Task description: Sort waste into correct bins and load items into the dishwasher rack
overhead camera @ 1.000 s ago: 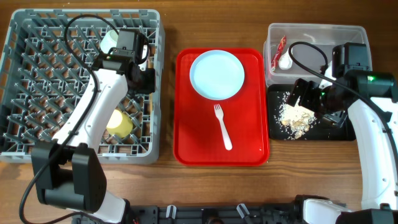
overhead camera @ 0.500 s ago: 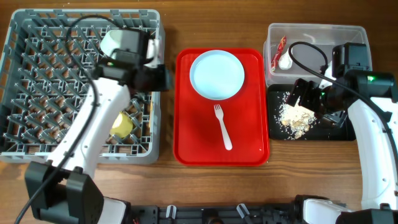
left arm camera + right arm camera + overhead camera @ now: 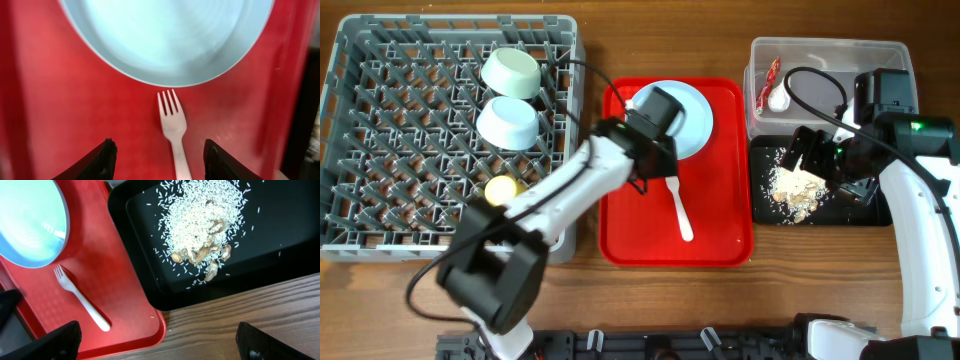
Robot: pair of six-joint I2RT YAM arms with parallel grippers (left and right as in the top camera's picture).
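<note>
My left gripper (image 3: 655,140) hovers open and empty over the red tray, at the near rim of the pale blue plate (image 3: 690,120). In the left wrist view its fingers (image 3: 160,152) straddle the white fork (image 3: 172,125), with the plate (image 3: 165,35) ahead. The fork (image 3: 678,205) lies on the tray. Two mint bowls (image 3: 512,72) (image 3: 508,122) and the yellow cup (image 3: 500,190) sit in the grey rack (image 3: 380,150). My right gripper (image 3: 812,150) (image 3: 155,340) is open and empty above the black tray (image 3: 865,215), which holds rice crumbs (image 3: 798,188) (image 3: 205,215). The clear tub (image 3: 825,60) holds the wrapper (image 3: 771,75) and white scrap (image 3: 780,98). Chopsticks are out of view.
The red serving tray (image 3: 620,230) lies between the rack and the bins. The right wrist view shows its corner (image 3: 130,305), the fork (image 3: 80,297) and the plate (image 3: 27,225). Bare wooden table (image 3: 590,300) runs along the front.
My left arm has swung right from the rack to over the red tray. Both bowls now show uncovered in the rack. The right arm has not moved.
</note>
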